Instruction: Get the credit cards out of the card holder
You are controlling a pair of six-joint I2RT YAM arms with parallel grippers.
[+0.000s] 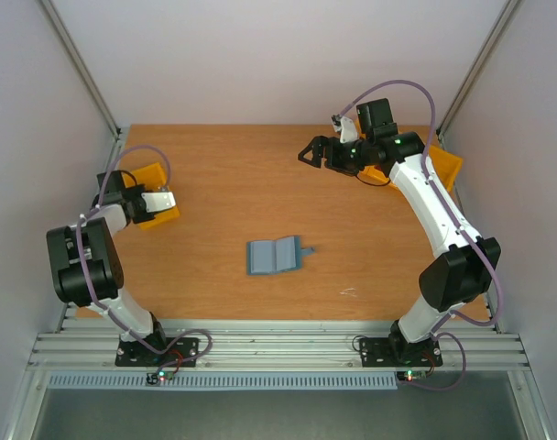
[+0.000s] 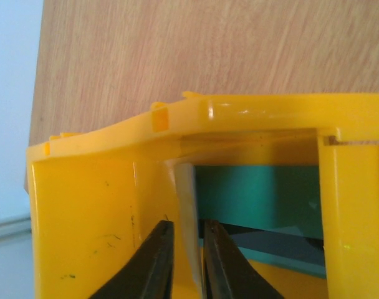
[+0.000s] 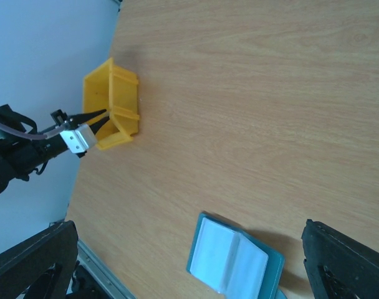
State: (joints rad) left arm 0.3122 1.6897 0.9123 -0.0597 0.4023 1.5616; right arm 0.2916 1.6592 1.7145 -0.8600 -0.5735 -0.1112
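Card holder: we see the card holder (image 1: 272, 256) lying open like a book just below the middle of the top view. It is teal-blue with the paler blue lining facing up.
Its edge: a small bluish tab (image 1: 307, 247) juts from its right side.
Open room: bare table (image 1: 214, 156) surrounds it on all sides, and both arms are well away from it.
Edges: one yellow bin (image 1: 164, 218) sits at the left edge of the top view, and a second yellow bin (image 1: 448, 165) sits at the upper right, partly under the right arm.
Left claw: the left claw (image 2: 188, 227) reaches into the left-hand bin, fingers nearly together with a pale thin sheet (image 2: 184, 199) standing in the gap. We cannot tell whether they are pinching it.
Right claw: the right claw (image 1: 320, 154) hangs at the upper right of the top view, spread wide and holding nothing.
Left wrist only: a teal flat piece (image 2: 258, 190) lies inside the bin, which the top view hides.
Right wrist only: the holder's lining shows as two pale panels with a teal border.
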